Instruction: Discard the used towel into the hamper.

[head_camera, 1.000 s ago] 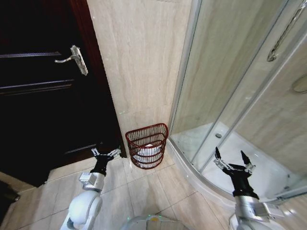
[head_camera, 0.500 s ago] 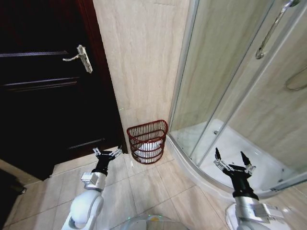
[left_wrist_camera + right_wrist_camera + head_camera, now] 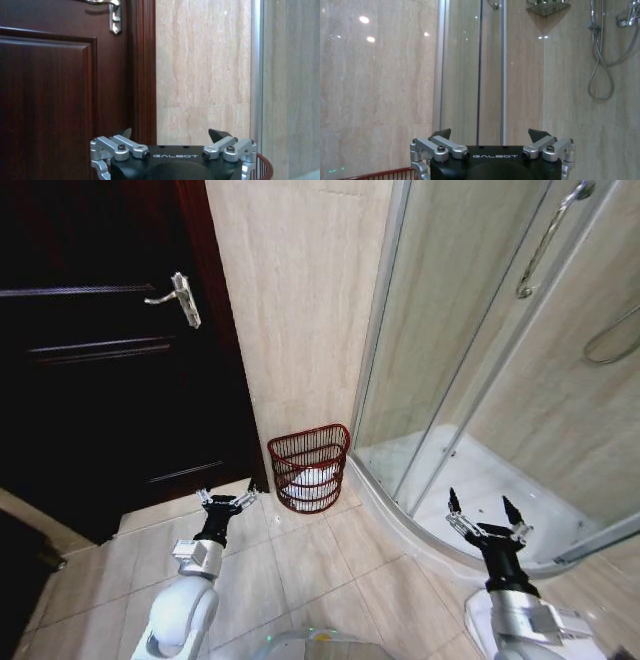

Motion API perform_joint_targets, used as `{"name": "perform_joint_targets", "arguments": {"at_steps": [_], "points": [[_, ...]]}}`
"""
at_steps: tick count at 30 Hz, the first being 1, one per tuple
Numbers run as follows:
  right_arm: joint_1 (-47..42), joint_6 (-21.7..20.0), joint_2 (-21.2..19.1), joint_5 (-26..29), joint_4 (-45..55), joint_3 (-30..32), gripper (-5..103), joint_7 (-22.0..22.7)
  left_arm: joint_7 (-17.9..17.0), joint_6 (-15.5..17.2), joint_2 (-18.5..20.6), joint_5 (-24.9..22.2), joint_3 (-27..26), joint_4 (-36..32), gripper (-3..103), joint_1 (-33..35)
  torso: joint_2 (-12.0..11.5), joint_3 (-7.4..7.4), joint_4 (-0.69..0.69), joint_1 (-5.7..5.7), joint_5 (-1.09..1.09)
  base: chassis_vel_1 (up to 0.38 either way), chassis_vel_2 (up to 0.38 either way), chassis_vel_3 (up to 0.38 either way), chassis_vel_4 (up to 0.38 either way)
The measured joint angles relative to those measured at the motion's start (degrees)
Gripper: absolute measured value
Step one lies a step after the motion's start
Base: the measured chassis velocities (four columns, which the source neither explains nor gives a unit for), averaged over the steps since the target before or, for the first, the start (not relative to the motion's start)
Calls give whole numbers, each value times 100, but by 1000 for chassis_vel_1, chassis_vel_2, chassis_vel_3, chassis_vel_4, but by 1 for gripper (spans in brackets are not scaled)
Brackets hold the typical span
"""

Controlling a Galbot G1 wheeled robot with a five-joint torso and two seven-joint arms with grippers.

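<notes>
One hamper [image 3: 309, 468], red-brown wire, stands on the tiled floor [image 3: 330, 565] against the beige wall [image 3: 300, 310], in the corner between the dark wooden door [image 3: 100, 380] and the glass shower enclosure [image 3: 470, 380]. Something white, the towel [image 3: 310, 477], lies inside the hamper at its bottom.

Two grippers, both empty. Left gripper [image 3: 227, 502] is held level well above the floor, higher than the hamper's rim, on the hamper's door side, fingers spread apart, holding nothing. Right gripper [image 3: 482, 515] is well apart from the hamper on its shower side, in front of the curved shower base [image 3: 400, 520], fingers likewise spread wide with nothing between them.

View differences:
- Head view gives the whole hamper with its white contents and both arms at once.
- Left wrist view: left gripper [image 3: 175, 135] with its two dark fingertips apart, facing the door edge and the wall; of the hamper [image 3: 265, 169] it catches just a short arc of red rim beside the gripper body. One door handle [image 3: 112, 11] is seen here close up.
- Right wrist view: right gripper [image 3: 490, 135] spread open toward the shower glass; a strip of hamper [image 3: 380, 174] rim at the frame edge. One shower hose [image 3: 600, 67] on the inner wall.
</notes>
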Motion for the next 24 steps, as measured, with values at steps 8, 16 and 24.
{"name": "perform_joint_targets", "arguments": {"at_steps": [8, 16, 24], "points": [[32, -28, -5, 2, 8, -4, 100, 3, 3, -86, -1, 5, 30, 90, 100, -34, 0, 0, 0, 0, 0, 105, -115, -127, 120], [-36, 13, -3, 8, -1, -3, 100, 2, 21, -134, 14, 20, 99, 95, 100, -14, 0, 0, 0, 0, 0, 104, -94, -102, 84], [-19, 60, 71, -3, -144, -30, 100, 0, 13, -209, -100, 247, 180, 49, 100, -7, 0, 0, -1, -1, 0, 102, -109, -108, 105]]}}
